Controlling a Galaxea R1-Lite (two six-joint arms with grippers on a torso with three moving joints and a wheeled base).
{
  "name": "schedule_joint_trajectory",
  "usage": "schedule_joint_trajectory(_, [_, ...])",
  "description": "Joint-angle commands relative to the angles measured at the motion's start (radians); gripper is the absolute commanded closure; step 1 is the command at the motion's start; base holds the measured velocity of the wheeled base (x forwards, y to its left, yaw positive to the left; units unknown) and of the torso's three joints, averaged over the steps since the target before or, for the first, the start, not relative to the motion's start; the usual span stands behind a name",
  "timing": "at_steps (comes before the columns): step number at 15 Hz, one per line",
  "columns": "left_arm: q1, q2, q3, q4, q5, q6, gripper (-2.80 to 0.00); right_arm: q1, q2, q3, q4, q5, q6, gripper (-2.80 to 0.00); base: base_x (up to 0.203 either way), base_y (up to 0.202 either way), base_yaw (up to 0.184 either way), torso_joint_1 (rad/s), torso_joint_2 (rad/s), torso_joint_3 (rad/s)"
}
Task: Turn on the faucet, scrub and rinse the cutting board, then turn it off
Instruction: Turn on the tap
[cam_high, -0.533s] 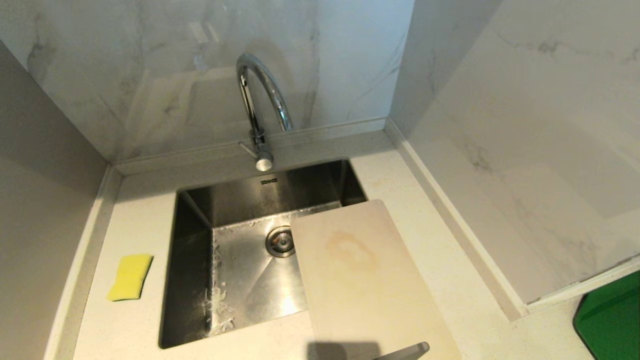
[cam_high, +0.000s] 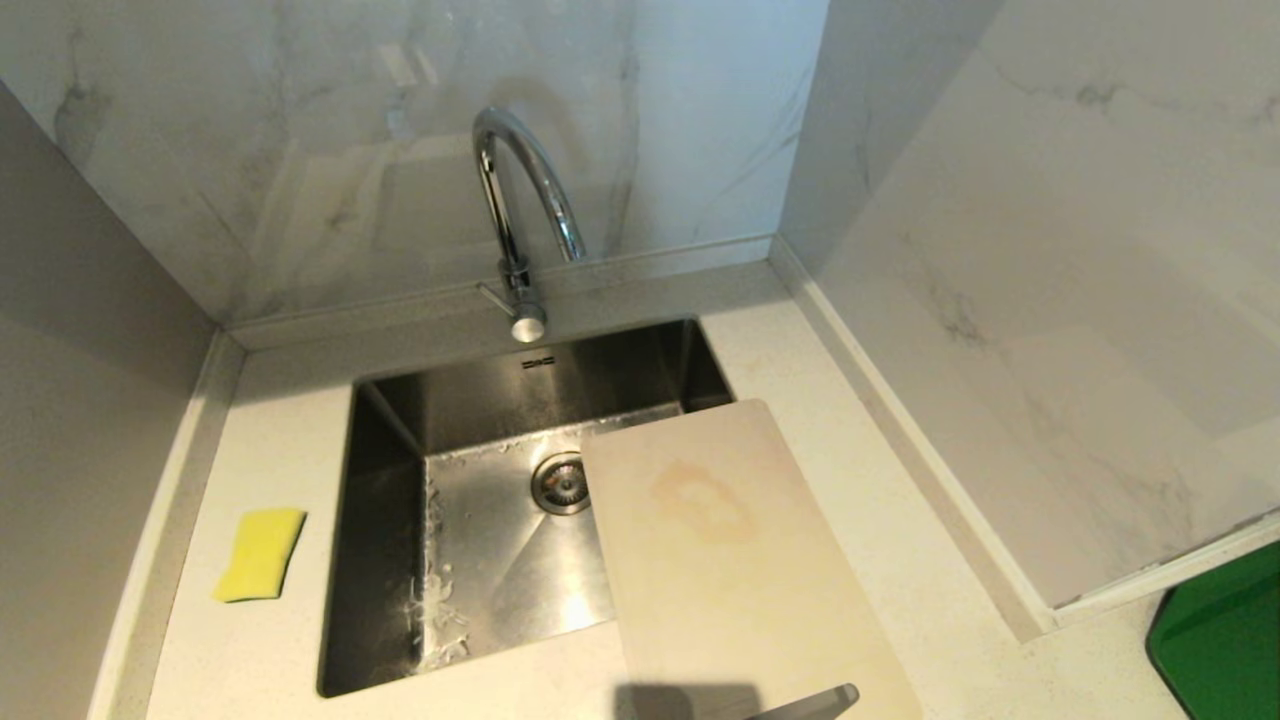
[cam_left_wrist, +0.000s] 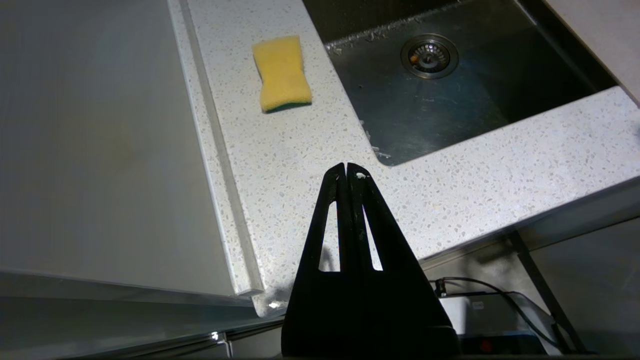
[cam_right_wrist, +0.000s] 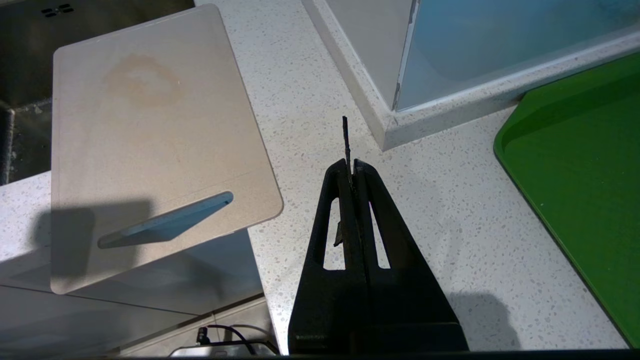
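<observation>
You face a corner of white marble-look walls (cam_high: 700, 120) around a pale speckled surface (cam_high: 280, 450), glare on the panels.

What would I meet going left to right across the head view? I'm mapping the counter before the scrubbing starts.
sponge → sink → cutting board, lying partly over the sink's right side → green tray at the far right edge. The faucet stands behind the sink, so it is left out of the order.
</observation>
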Motion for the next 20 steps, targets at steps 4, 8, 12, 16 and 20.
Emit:
schedule_joint_trajectory(4, [0.000, 0.002, 0.000, 0.001, 0.000, -0.001, 0.00, 0.000, -0.002, 0.000, 0.000, 0.000, 0.000, 0.00, 0.000, 0.000, 0.000, 0.000, 0.00, 0.000])
schedule_joint_trajectory(8, [0.000, 0.002, 0.001, 0.000, 0.001, 0.035, 0.00, 0.000, -0.002, 0.000, 0.000, 0.000, 0.000, 0.00, 0.000, 0.000, 0.000, 0.000, 0.00, 0.000])
schedule_joint_trajectory(12, [-0.001, 0.002, 0.000, 0.002, 0.000, 0.031, 0.00, 0.000, -0.002, 0.000, 0.000, 0.000, 0.000, 0.00, 0.000, 0.000, 0.000, 0.000, 0.00, 0.000])
schedule_joint_trajectory(16, [-0.001, 0.058, -0.042, 0.022, -0.010, 0.030, 0.00, 0.000, -0.002, 0.000, 0.000, 0.000, 0.000, 0.00, 0.000, 0.000, 0.000, 0.000, 0.00, 0.000])
schedule_joint_trajectory(20, [-0.001, 0.262, -0.140, 0.015, -0.050, 0.051, 0.00, 0.000, -0.002, 0.000, -0.001, 0.000, 0.000, 0.00, 0.000, 0.000, 0.000, 0.000, 0.00, 0.000])
